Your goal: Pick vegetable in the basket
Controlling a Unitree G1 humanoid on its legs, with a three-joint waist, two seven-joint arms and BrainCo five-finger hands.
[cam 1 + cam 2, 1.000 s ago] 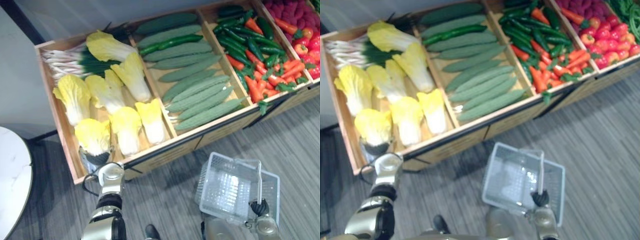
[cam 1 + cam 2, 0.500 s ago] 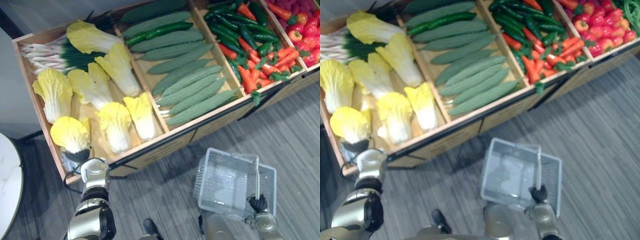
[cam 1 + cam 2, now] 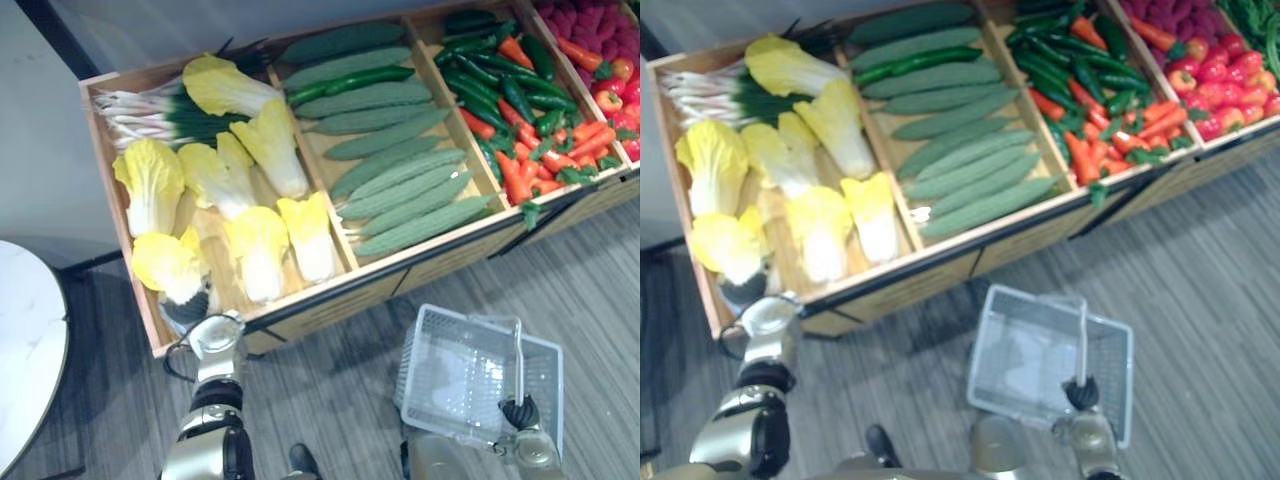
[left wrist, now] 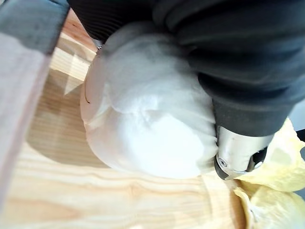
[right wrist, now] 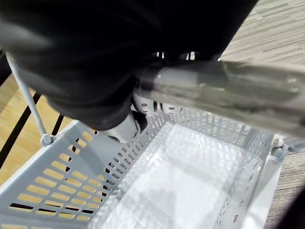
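Left hand [image 3: 188, 310] curled round the white base of a napa cabbage [image 3: 165, 262], leaves crinkled pale yellow, near left corner of the wooden crate [image 3: 330, 293], I see my right hand [image 3: 519, 413] gripping the handle of the clear basket [image 3: 440, 370].

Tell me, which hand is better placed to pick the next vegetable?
Left, probably. The left hand is curled round the white base of a yellow-leaved cabbage in the wooden crate; the right hand grips the handle of the white plastic basket.
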